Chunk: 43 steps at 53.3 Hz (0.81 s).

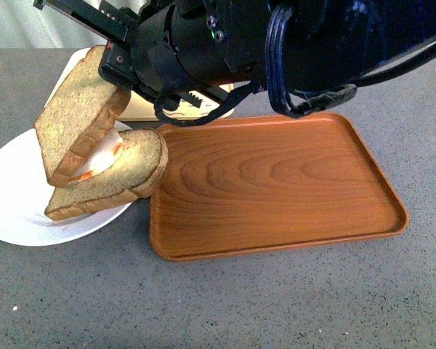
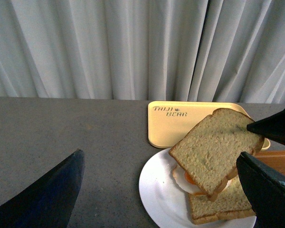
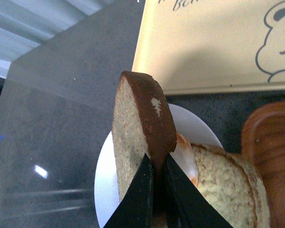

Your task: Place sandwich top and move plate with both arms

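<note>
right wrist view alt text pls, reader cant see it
The right pincer grips the sandwich top by its brown crust, holding it on edge over the egg-topped slice on the plate. A yellow bear-print tray lies beyond.

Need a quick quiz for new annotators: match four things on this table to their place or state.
Things:
1. sandwich top
2. egg-bearing slice
3. wooden tray
4. yellow tray

Places or states:
A. brown, beside the plate
B. tilted, gripped by the right tool
C. beyond the plate, bear print
D. lying on the plate

Pairs: 1-B, 2-D, 3-A, 4-C.
</note>
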Available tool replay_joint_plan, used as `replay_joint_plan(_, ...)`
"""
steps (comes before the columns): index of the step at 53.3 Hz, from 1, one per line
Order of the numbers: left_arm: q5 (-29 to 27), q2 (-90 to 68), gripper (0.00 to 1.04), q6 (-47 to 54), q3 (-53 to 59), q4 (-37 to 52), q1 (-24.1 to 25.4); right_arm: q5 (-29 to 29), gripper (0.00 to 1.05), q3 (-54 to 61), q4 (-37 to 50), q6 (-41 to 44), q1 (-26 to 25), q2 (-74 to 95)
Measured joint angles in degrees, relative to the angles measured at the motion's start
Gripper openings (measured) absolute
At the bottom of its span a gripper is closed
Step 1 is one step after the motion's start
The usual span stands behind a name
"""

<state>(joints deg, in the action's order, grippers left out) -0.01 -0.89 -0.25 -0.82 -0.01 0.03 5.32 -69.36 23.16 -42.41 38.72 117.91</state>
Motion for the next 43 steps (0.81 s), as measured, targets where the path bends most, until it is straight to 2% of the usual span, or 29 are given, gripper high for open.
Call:
replay_joint_plan(4, 0.0, 0.0, 0.96, 0.0, 0.0, 0.0, 0.0, 0.0, 0.04, 2.2, 0.0, 0.3, 0.4, -0.3)
replay_joint_plan(8, 0.0, 0.0, 0.96, 0.0, 0.0, 0.0, 0.0, 0.2, 0.22, 5.3, 0.0, 0.7, 0.3, -1.1)
replay_joint_plan(15, 0.0, 0.0, 0.96, 0.0, 0.0, 0.0, 0.0, 0.1, 0.45, 8.3, 0.6, 1.5, -0.2, -3.8)
replay_joint_plan(22, 0.0, 0.0, 0.96, 0.0, 0.0, 0.0, 0.0, -1.6, 0.74, 12.3, 2.0, 2.7, -2.1, -9.7)
replay_joint_plan(31, 0.0, 0.0, 0.96, 0.0, 0.0, 0.0, 0.0, -6.1, 0.97, 17.6, 2.6, 6.4, -7.3, -16.7)
replay_joint_plan(33, 0.0, 0.0, 0.96, 0.0, 0.0, 0.0, 0.0, -7.6, 0.96, 18.7, 2.7, 7.7, -8.9, -18.3)
replay_joint_plan(35, 0.0, 0.0, 0.96, 0.0, 0.0, 0.0, 0.0, -11.6, 0.93, 20.3, 5.4, 11.1, -10.2, -19.2)
replay_joint_plan(37, 0.0, 0.0, 0.96, 0.0, 0.0, 0.0, 0.0, -19.5, 0.87, 23.9, 14.4, 16.9, -11.9, -20.6)
replay_joint_plan(40, 0.0, 0.0, 0.96, 0.0, 0.0, 0.0, 0.0, -26.2, 0.78, 28.7, 24.6, 23.8, -14.0, -22.5)
replay_joint_plan(43, 0.0, 0.0, 0.96, 0.0, 0.0, 0.0, 0.0, -27.7, 0.69, 33.6, 31.6, 30.4, -15.9, -25.0)
